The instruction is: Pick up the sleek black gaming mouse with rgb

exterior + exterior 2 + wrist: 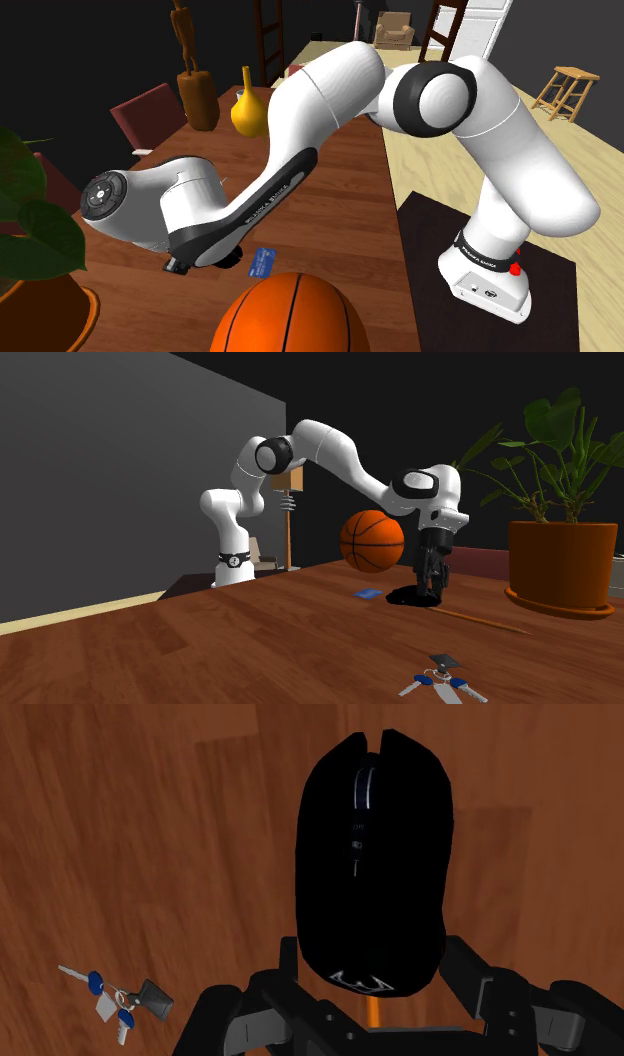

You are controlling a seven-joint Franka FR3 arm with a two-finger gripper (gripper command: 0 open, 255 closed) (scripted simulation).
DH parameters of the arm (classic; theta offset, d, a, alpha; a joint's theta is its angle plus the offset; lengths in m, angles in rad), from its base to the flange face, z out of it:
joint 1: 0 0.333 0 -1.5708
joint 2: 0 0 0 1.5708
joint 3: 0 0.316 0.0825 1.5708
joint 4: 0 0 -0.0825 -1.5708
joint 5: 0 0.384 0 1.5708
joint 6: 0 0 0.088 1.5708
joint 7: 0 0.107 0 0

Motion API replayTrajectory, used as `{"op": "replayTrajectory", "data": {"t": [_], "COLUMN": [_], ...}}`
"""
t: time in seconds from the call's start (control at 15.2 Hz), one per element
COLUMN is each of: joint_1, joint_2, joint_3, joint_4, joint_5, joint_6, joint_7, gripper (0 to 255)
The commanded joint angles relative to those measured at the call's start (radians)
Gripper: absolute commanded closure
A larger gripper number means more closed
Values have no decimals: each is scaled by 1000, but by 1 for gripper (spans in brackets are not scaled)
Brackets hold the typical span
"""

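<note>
While the keys point(112, 1002) lie well off to one side on the wooden bench point(150, 814), we see the pincer point(372, 959) open, its fingers point(460, 969) standing just beside either flank of the black mouse point(372, 854), which rests on the bench. The mouse's rear sits between them and its long axis runs straight ahead from the palm, so we judge a square squeeze across its width comes next.

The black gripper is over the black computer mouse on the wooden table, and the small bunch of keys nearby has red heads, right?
No, the small bunch of keys has blue heads; the wrist view shows it. The rest holds.
</note>
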State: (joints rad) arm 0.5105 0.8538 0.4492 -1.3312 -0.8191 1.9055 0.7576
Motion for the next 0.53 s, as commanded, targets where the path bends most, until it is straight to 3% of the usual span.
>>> {"op": "replayTrajectory", "data": {"t": [0.0,0.46], "joint_1": [-1,3], "joint_2": [-1,7], "joint_3": [0,-1], "joint_4": [-2,10], "joint_5": [0,-1], "joint_6": [2,-3], "joint_7": [1,-2], "gripper": [255,255]}}
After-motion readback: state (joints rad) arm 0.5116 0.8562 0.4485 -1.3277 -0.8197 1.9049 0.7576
